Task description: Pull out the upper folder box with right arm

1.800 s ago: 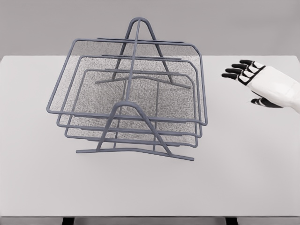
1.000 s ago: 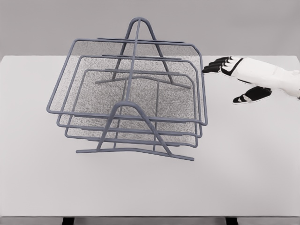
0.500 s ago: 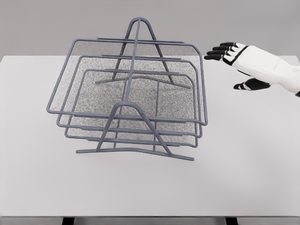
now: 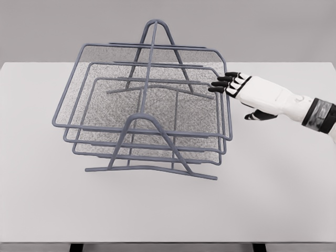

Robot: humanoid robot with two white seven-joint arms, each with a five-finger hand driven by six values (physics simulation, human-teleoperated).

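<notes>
The right hand [image 4: 229, 84], fingers extended and holding nothing, reaches over the upper folder box [image 4: 142, 94] rim; hooking a lower tray beneath it could drag the whole rack [image 4: 152, 31]

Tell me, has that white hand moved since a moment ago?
Yes. The right hand has come lower and left in the picture, toward the wire tray rack; its fingertips now reach the rack's right edge.
</notes>
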